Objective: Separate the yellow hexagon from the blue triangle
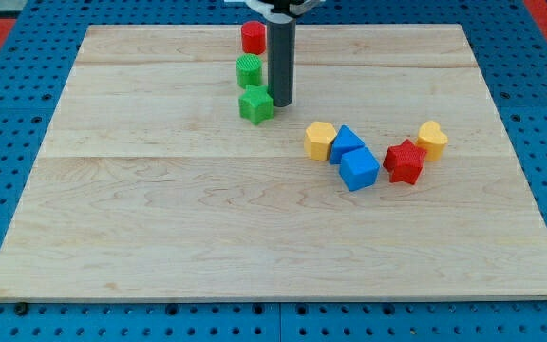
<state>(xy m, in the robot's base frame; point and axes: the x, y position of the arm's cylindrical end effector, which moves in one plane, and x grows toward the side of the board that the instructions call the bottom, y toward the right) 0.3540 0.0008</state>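
The yellow hexagon (319, 140) lies right of the board's middle, touching the left side of the blue triangle (346, 142). A blue cube (359, 169) sits just below the triangle, touching it. My tip (281, 102) rests on the board above and to the left of the yellow hexagon, right beside a green star-shaped block (255, 104) on its right side.
A green cylinder (249, 70) and a red cylinder (253, 37) stand above the green star block. A red star-shaped block (405, 161) and a second yellow block (432, 139) lie to the right of the blue blocks. The wooden board (160, 237) sits on a blue perforated base.
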